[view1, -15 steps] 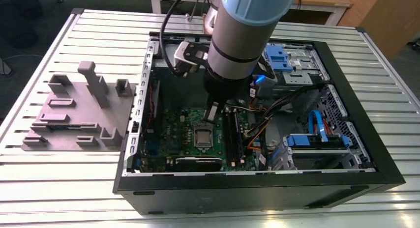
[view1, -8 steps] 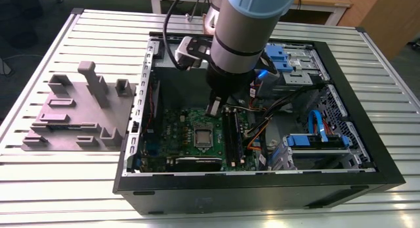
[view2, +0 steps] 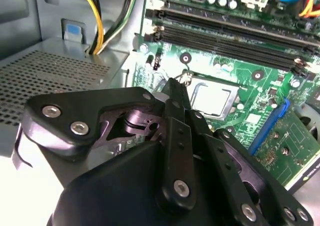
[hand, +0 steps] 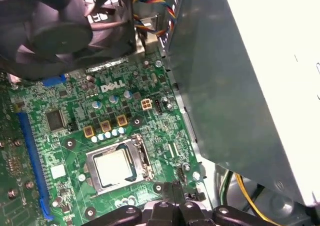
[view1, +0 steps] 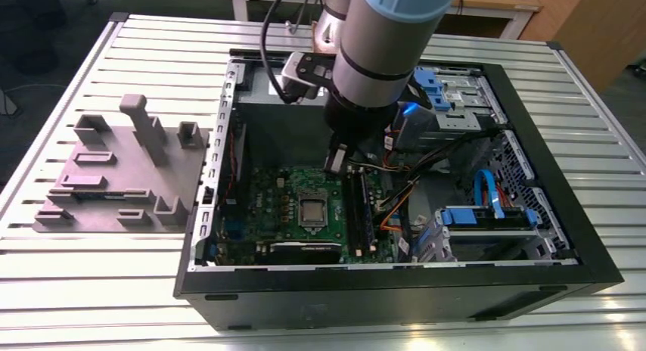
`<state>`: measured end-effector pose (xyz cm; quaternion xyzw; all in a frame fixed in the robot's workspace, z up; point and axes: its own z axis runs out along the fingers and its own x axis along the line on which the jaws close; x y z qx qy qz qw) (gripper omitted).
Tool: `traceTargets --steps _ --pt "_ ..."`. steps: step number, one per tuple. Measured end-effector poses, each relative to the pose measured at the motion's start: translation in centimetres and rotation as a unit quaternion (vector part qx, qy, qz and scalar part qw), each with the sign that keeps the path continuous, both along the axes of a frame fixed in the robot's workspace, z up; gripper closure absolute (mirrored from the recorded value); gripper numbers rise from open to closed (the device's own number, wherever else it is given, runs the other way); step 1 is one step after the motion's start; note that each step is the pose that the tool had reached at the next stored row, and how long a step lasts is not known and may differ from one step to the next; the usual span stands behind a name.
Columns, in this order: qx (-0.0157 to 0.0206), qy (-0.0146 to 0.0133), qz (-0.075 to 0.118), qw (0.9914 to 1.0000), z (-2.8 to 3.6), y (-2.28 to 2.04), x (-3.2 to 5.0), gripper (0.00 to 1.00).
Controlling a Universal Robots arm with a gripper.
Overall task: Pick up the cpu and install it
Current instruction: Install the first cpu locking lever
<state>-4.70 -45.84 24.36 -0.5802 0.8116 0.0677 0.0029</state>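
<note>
I see the cpu [hand: 114,167] lying flat inside the socket frame [hand: 144,158] on the green motherboard [hand: 75,105]. It is a small square with a pale, dull silver-grey top, and the frame around it is thin bright metal. I cannot tell whether the frame is latched down over it.

The gripper [view2: 175,84] is matte black, built from flat link plates pinned with shiny screw heads. Its two slim fingers meet in one narrow tip with nothing between them. That tip hangs just beside the socket frame, off the chip. I cannot make out whether it touches the board.

Near the socket run long black memory slots [view2: 225,35] and a glossy blue slot [hand: 32,161]. A smooth grey power-supply box [hand: 240,85] rises beside the board, and yellow and black wires [view2: 97,20] run past its perforated panel [view2: 55,80]. A round black fan [hand: 55,30] is cut off at the picture edge.

In the exterior view the black computer case [view1: 404,290] lies open on a ribbed aluminium table [view1: 91,290]. A matte grey blocky fixture [view1: 121,177] stands on the exterior view's left. The arm's thick tube hides the back of the case, and the gripper's own body covers part of the board in the second wrist view.
</note>
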Motion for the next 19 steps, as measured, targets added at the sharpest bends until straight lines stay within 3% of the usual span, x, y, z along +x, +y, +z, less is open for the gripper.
traceTargets --steps 7,19 --pt "0.0000 0.0000 0.000 1.00000 0.00 0.49 0.94 0.90" --pt "0.0001 0.0000 0.000 1.00000 -0.14 1.44 1.25 0.90"
